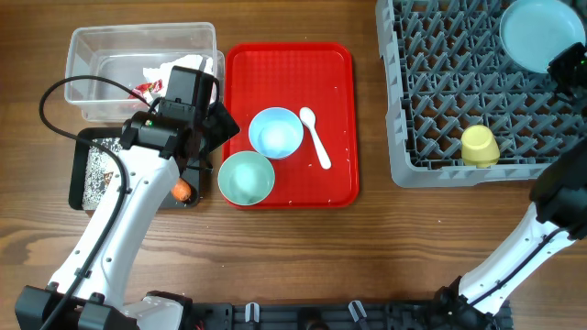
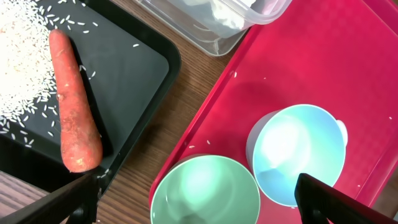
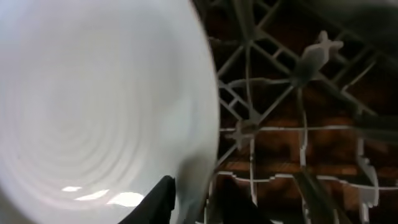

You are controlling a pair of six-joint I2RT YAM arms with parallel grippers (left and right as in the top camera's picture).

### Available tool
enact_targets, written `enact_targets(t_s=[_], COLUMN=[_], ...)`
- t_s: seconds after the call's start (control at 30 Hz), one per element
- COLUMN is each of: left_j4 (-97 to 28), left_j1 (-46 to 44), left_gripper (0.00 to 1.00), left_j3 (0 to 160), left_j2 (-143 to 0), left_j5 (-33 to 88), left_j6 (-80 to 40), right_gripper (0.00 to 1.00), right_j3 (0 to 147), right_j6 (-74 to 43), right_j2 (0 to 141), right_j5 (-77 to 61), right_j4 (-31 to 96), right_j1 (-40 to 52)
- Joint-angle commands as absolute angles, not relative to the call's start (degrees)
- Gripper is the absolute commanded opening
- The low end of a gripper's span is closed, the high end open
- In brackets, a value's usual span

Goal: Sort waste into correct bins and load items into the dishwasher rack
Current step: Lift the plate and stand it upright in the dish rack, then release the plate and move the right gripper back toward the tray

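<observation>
My left gripper (image 1: 213, 136) (image 2: 196, 186) is open and empty, hovering just left of the mint green bowl (image 1: 246, 178) (image 2: 205, 190) and the light blue bowl (image 1: 275, 132) (image 2: 298, 149). A white spoon (image 1: 316, 137) lies next to them. The carrot piece (image 1: 182, 191) (image 2: 74, 106) lies in the black tray (image 1: 83, 197) (image 2: 137, 74) with white crumbs (image 1: 96, 170). The napkin (image 1: 170, 73) and wrapper (image 1: 145, 90) lie in the clear tub (image 1: 92, 41) (image 2: 205, 37). My right gripper (image 1: 561, 66) (image 3: 199, 199) is shut on the rim of the light blue plate (image 1: 537, 32) (image 3: 93, 93) in the grey rack (image 1: 440, 101) (image 3: 280, 124). A yellow cup (image 1: 480, 145) sits in the rack. The brown lump is not seen.
The bowls and spoon rest on a flat red serving tray (image 1: 339, 73) (image 2: 348, 74) between the bins and the rack. My left arm stretches over the black tray from the front left. Bare wooden table lies along the front.
</observation>
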State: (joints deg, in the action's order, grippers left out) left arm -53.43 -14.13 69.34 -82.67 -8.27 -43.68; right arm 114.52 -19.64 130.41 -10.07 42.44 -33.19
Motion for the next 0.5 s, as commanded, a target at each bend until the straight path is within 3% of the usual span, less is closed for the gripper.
enact_targets(t_s=[0.0,0.27,0.37,0.47], left_j4=[-53.45,-53.45,-53.45,-53.45], left_j1=[-14.02,-14.02,-14.02,-14.02], left_gripper=[1.00,1.00,1.00,1.00], left_j3=[69.34,69.34,69.34,69.34], left_j2=[-83.22,-83.22,-83.22,-83.22], left_j5=[-9.04,-9.04,-9.04,-9.04], left_j6=[-43.97,-43.97,-43.97,-43.97], right_gripper=[0.05,0.04,0.04,0.04], right_j3=[114.74,114.76,114.76,114.76], right_j6=[-20.14,-18.87,-12.23,2.26], right_j2=[131.90,121.84,113.71,110.56], right_j5=[-10.41,-10.48,-0.97,12.93], right_j4=[40.66,38.17,36.80,36.67], right_j1=[-33.45,-33.34,-32.16,-26.37])
